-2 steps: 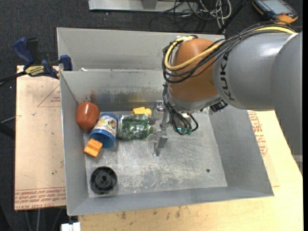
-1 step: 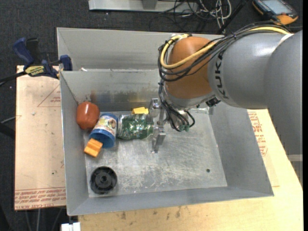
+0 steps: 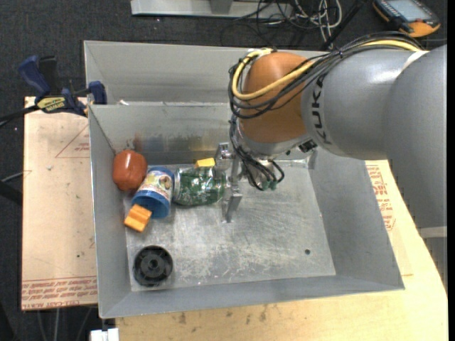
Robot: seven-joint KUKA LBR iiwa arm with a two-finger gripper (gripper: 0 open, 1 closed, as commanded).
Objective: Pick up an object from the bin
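Green crumpled bundle (image 3: 199,187) is lying mid-bin (image 3: 284,261), long axis running left to right. Blue-and-white cup (image 3: 156,189) is pressing against its left end. Gripper (image 3: 229,203) is standing just beside its right end; contact unclear, and open or closed cannot be told. Arm (image 3: 370,98) is reaching in from the right, wrist pointing straight down.

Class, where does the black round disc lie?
In the camera view, the black round disc lies in the grey bin's lower left corner, below the orange block beside the blue-and-white cup.
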